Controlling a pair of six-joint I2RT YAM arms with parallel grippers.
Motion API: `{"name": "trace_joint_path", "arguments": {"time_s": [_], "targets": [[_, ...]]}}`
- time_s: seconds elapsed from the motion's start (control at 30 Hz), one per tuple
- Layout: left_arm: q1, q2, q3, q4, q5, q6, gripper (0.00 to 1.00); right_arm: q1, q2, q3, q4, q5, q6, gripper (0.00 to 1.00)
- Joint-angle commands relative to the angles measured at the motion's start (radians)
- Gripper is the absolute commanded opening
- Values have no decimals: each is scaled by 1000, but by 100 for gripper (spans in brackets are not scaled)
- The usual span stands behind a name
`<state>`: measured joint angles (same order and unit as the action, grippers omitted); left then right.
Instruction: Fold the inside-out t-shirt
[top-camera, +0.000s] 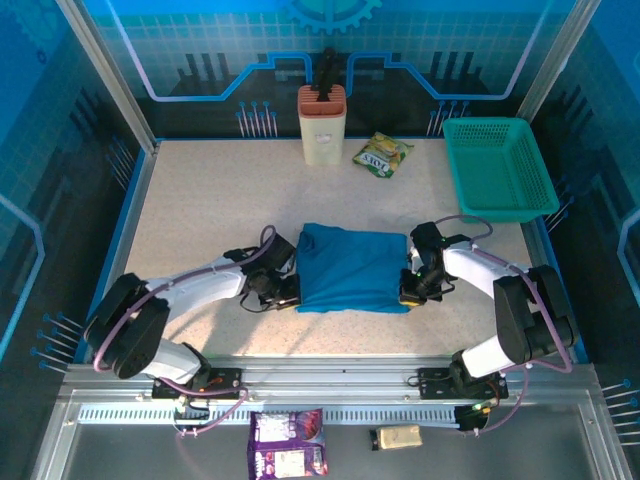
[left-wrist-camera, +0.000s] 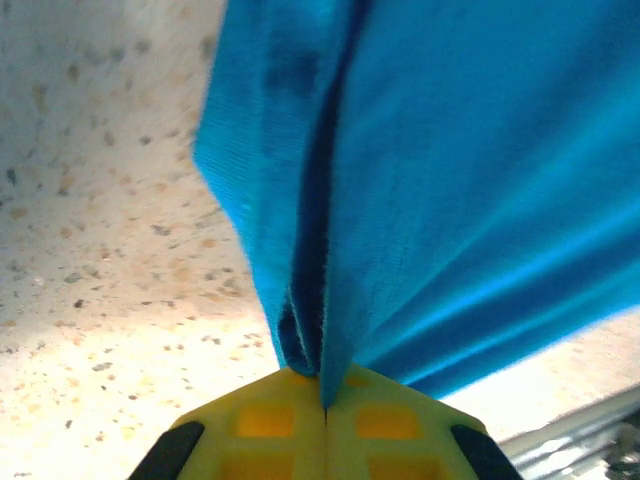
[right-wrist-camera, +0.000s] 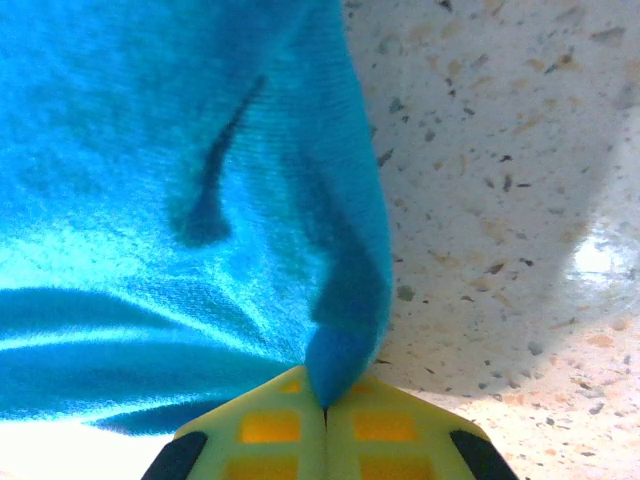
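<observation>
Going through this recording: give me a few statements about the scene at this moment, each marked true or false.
1. The left fingers and right fingers are both shut on the t-shirt. True.
2. The snack packet lies in the teal basket. False: it lies on the table, left of the basket, beside the beige holder.
3. The t-shirt is spread flat with its sleeves out. False: it is folded into a compact rectangle.
4. The teal basket stands at the table's far right. True.

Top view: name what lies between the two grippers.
The medium-blue soft cloth t-shirt spans that stretch in the top view, left gripper and right gripper pinching its near corners.
</observation>
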<state>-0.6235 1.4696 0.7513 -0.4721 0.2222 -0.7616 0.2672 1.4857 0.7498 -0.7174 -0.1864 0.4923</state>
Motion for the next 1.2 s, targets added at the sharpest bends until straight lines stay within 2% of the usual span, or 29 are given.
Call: {"name": "trace_joint_path", "arguments": {"time_s": [0.0,0.1,0.2,0.27,0.4,0.6,0.8,0.97,1.03,1.17], "targets": [[8,46,-9,-34,-16,17,12,-15,-21,8,-31,13,5,0],[22,0,41,-91,-63,39,27,-15,-63,36,-64,2,6,19],[44,-68,111,-128,-91,52,35,-14,-103,91,-105,6,2,29],[59,-76,171,-149,-107,68,37,-14,-108,124,-116,2,-2,32],[73,0,309,-155,-137,113,37,-15,-62,216,-74,-37,-8,34],[72,190,508,-131,-144,155,31,-11,87,326,14,-114,-9,34],[73,376,622,-37,39,127,34,-1,230,393,145,-243,15,34],[74,499,668,-8,141,127,36,-2,320,423,150,-239,10,34],[73,530,682,-42,88,159,37,-6,342,429,122,-195,-4,34],[85,558,707,-162,-128,244,37,-17,352,411,83,-118,-30,35]]}}
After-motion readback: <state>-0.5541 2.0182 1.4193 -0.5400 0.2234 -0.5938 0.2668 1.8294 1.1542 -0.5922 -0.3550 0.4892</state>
